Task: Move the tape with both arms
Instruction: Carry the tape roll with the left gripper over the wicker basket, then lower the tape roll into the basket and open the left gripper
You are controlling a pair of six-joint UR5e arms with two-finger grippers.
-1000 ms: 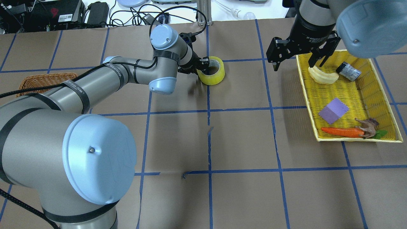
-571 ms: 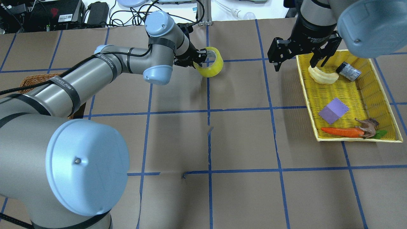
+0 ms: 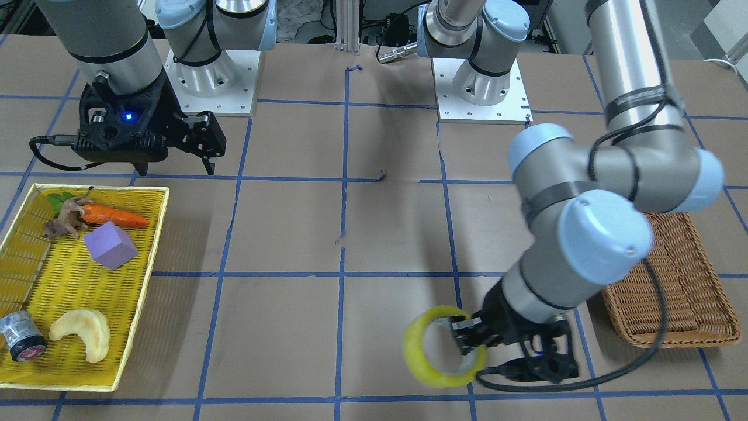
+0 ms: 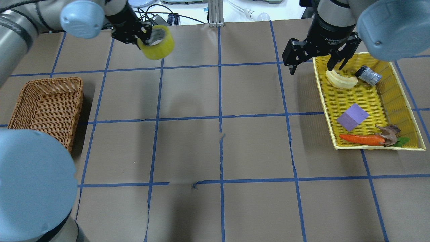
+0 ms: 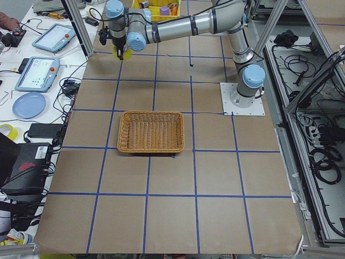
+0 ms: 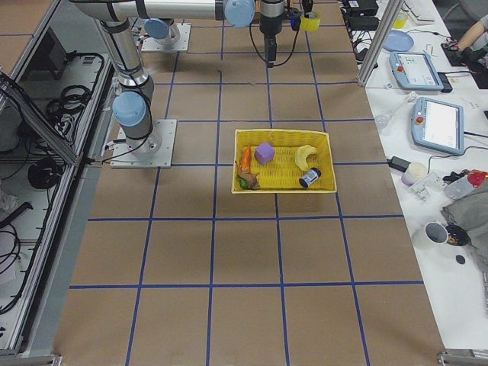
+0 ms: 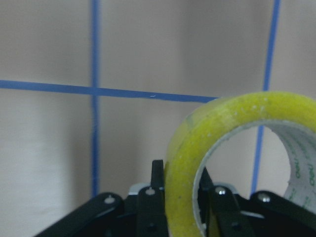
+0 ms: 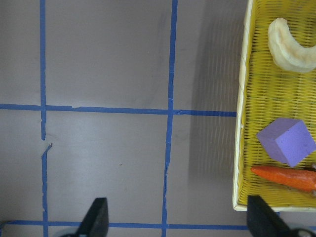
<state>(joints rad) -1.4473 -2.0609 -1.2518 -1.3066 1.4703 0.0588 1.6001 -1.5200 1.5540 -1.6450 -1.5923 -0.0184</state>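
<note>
Innermost, left fingers: we see them pinching the wall of the wide translucent yellow tape roll, one inside, one outside.
Left gripper: holds the roll clear of the brown paper table, toward its edge farthest from the robot.
Right gripper: spread wide, empty, near the yellow woven tray.

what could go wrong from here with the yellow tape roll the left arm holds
The left gripper clamps only one wall of the translucent yellow tape roll, one of the jaws inside its core; hanging off sideways, it might twist or slip.
The roll is not over the brown wicker basket, if that is the goal; released early, it would likely land on the brown table.
</note>
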